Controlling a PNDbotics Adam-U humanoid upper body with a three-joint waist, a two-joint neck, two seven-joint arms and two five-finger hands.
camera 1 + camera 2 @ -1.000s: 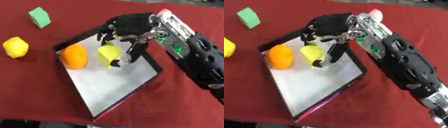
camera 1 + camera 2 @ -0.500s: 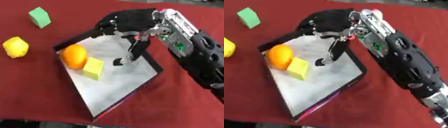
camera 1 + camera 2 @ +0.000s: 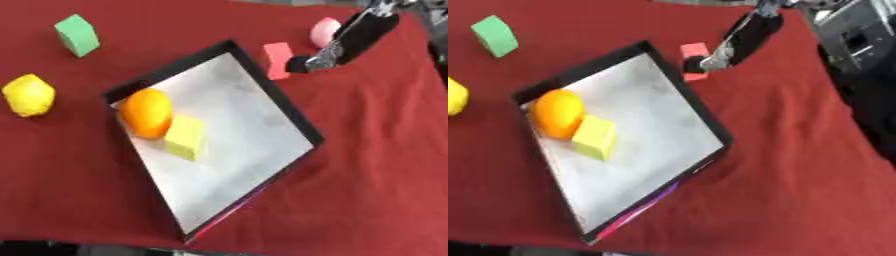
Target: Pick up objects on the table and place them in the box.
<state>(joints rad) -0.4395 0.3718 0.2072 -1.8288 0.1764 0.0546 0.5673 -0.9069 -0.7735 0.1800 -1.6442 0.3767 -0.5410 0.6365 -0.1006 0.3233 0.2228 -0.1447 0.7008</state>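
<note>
Fingers (image 3: 325,56) of the right hand (image 3: 360,31) hang beside an unlabelled red block (image 3: 278,60).

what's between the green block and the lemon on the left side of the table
Nothing: only bare red tablecloth separates the green block from the lemon, seen best in the left eye view.

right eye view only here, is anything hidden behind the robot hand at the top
Observer: Yes. The left eye view shows a pink rounded thing on the cloth right beside the robot hand, to the right of the red block.
Operator: and the yellow thing cut off at my left edge
Observer: In the left eye view it shows whole: a lemon-shaped yellow thing lying on the cloth to the left of the box, apart from it.
</note>
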